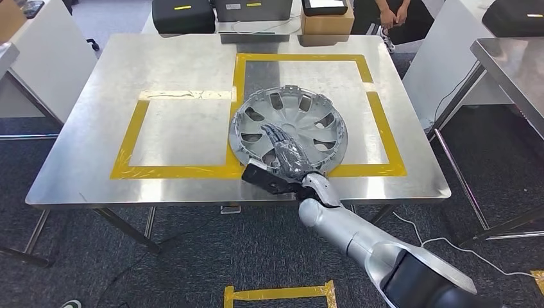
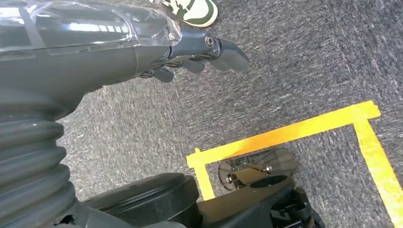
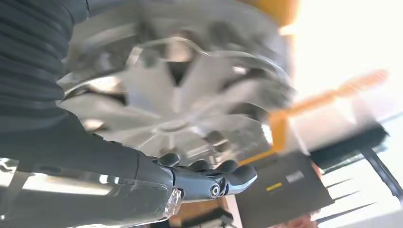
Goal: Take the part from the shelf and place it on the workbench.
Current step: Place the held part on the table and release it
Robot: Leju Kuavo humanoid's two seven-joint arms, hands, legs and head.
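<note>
Plainly, the round silver plastic wheel cover [image 1: 289,131] lies flat on the brushed steel workbench [image 1: 96,122], straddling the yellow tape rectangles [image 1: 131,138] (its rim crosses the strip they share). Over it the right hand [image 1: 285,149] stretches with fingers extended and apart, gripping nothing, though whether it touches the cover I cannot tell; the left hand [image 2: 190,57] hangs above the dark grey carpet [image 2: 294,61], fingers loosely out, empty. Beyond the bench sit black cases [image 1: 183,14], a cardboard box [image 1: 327,22] and a seated person [image 1: 391,13].
</note>
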